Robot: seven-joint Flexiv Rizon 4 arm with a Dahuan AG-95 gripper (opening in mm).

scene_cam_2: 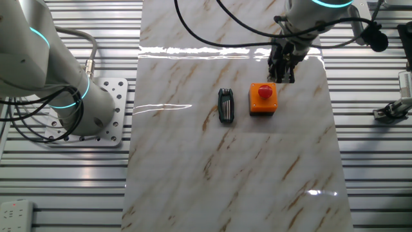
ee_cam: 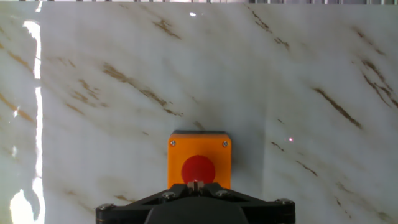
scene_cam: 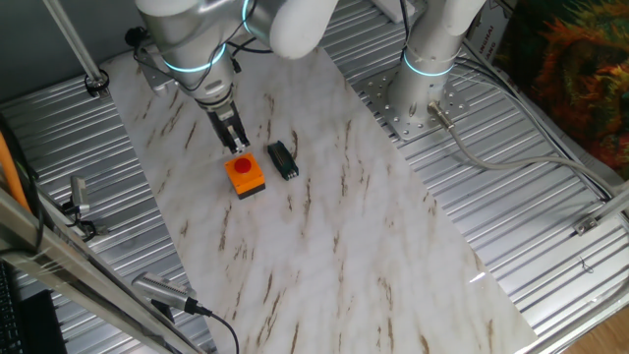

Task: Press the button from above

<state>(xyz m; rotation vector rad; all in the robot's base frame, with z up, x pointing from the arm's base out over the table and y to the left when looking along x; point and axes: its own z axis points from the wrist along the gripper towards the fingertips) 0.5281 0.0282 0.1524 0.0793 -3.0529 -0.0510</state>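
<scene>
Small round red push-button on a square orange box base [scene_cam: 245, 174] [scene_cam_2: 264, 98] [ee_cam: 199, 165] sits on the white marble-patterned sheet [scene_cam: 334, 226] [scene_cam_2: 232, 167] [ee_cam: 280, 81] covering the table, roughly mid-width, toward the end near the arm's mount. Red cap faces up, box flat on the sheet.

Two-finger black gripper [scene_cam: 236, 143] [scene_cam_2: 284, 76] hangs just above and slightly beside the button, fingers pointing down. In one fixed view the fingertips end right at the button's upper edge; there is a gap, no contact. In the hand view the dark gripper body [ee_cam: 194, 205] fills the bottom edge and covers the lower rim of the red cap, so the button is nearly under it. The fingers are closed. Nothing visibly held.

Small dark green folding hex-key set lies flat just beside the button, apart from it, long side parallel to the orange box.

Silver-white robot arm [scene_cam: 206, 39] [scene_cam_2: 302, 13] with a cyan ring reaches over the sheet; its round base [scene_cam: 432, 69] [scene_cam_2: 58, 96] is bolted to a perforated metal plate [scene_cam: 398, 113] [scene_cam_2: 112, 113] at the sheet's edge. Ribbed aluminium table surface [scene_cam: 550, 226] [scene_cam_2: 64, 187] surrounds the sheet.
</scene>
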